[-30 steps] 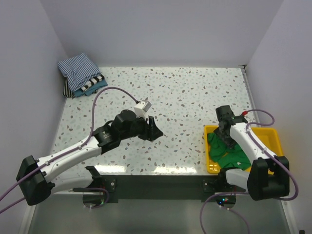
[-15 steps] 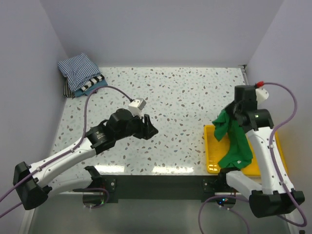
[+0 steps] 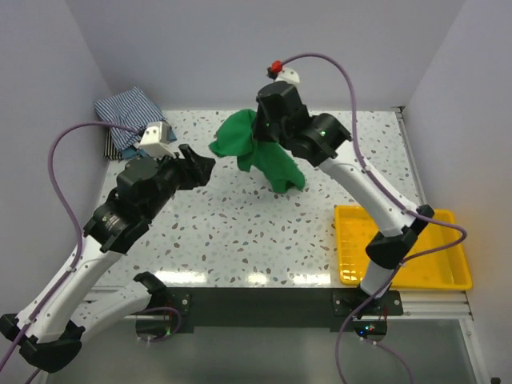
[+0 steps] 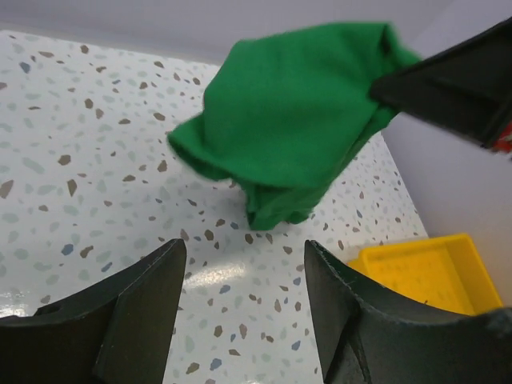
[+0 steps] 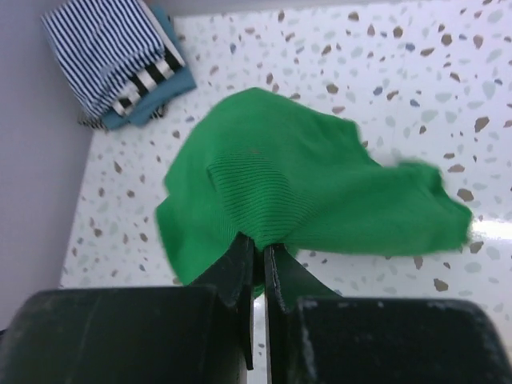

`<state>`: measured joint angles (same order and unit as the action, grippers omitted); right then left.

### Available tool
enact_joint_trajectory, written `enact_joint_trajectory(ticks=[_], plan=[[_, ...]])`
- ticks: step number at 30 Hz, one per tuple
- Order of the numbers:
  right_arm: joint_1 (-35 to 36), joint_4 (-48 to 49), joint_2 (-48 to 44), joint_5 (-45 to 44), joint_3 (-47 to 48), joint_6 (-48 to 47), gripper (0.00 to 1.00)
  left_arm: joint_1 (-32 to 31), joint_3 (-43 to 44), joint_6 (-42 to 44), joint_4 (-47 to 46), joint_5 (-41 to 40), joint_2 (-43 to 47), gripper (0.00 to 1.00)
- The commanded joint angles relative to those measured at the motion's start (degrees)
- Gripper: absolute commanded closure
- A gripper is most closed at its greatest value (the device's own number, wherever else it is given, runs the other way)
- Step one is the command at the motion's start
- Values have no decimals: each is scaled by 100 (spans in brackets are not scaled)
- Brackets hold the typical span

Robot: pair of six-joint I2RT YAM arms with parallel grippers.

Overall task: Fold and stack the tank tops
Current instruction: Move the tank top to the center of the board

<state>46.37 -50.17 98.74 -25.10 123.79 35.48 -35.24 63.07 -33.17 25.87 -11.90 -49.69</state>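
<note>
A plain green tank top (image 3: 260, 156) hangs bunched in the air over the far middle of the table, pinched in my right gripper (image 3: 258, 138), which is shut on it (image 5: 260, 244). The cloth (image 5: 304, 196) droops below and to the right of the jaws. My left gripper (image 3: 200, 166) is open just left of the green top, jaws wide with nothing between them (image 4: 244, 272); the top (image 4: 288, 136) hangs ahead of it. A folded stack of tank tops (image 3: 132, 120), blue-and-white striped on top, sits in the far left corner (image 5: 120, 60).
A yellow plastic tray (image 3: 436, 264) lies at the near right edge of the speckled table (image 3: 240, 232), also seen as a yellow tray (image 4: 424, 272) in the left wrist view. Grey walls close the left, back and right sides.
My right gripper shut on the green top in the tray, lifted it out and carried it to the far middle. My left arm swung up and back toward it, opening wider.
</note>
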Motion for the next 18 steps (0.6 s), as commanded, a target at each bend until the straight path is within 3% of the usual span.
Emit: enact_joint_trajectory(ticks=[1,6,9,10,11,13,14,18], plan=[[39,33,75,-74,33,-235,100,35,259,188,313,-936,266,34],[-390,367,-196,13,-1196,-33,93,35,-22,197,305,-1139,153,32],[-794,710,-775,427,-2592,143,77,44,-425,57,235,-929,-75,32],[-840,806,-908,523,-2997,230,59,35,-584,4,95,-754,-145,31],[-857,912,-1127,550,-3714,248,53,44,-768,-101,-2,-639,-181,31],[-831,957,-1339,506,-4351,466,47,44,-1286,-286,-283,-237,-313,32],[-762,1139,-1592,498,-4989,520,46,44,-1471,-339,-406,-103,-365,32],[-289,1211,-1902,85,-5900,802,45,44,-2402,-532,-1186,512,-891,38]])
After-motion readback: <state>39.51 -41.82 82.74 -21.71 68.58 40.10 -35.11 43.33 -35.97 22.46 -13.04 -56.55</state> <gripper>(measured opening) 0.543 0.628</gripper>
